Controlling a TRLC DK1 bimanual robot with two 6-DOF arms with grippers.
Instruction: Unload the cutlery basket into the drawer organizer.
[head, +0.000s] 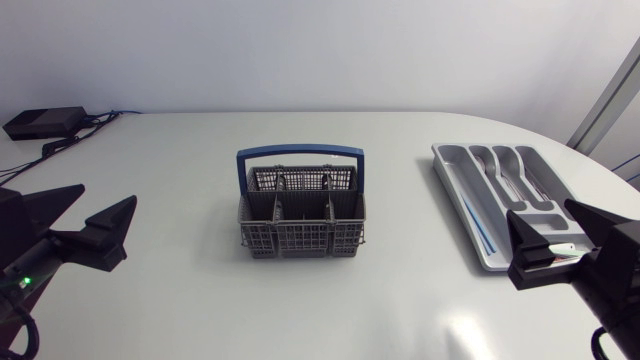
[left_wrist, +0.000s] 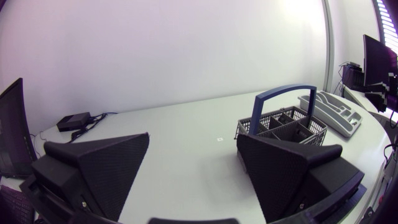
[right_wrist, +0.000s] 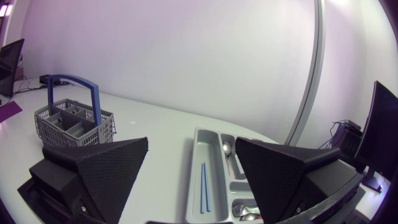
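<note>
basket (head: 300, 215) at mid-table. my left gripper (head: 108, 195), fingers apart, sits well left of it; my right gripper (head: 540, 208), fingers apart, well right, over the tray (head: 455, 165).

Both arms low at sides: left gripper (head: 107, 197) fingers spread, right gripper (head: 540, 210) fingers spread.

Grey cutlery basket (head: 300, 222) with blue handle (head: 300, 153) sits upright mid-frame on the white counter (head: 180, 160). Grey drawer organizer (head: 449, 172) is at right, well apart from the basket, with two thin blue sticks (head: 477, 226) in its long left compartment. Left pincer (head: 108, 195) at lower left, fingers spread. Right pincer (head: 540, 207) at lower right, fingers spread, overlapping the organizer's near end. Black box (head: 44, 122) with cables at upper left.
</note>
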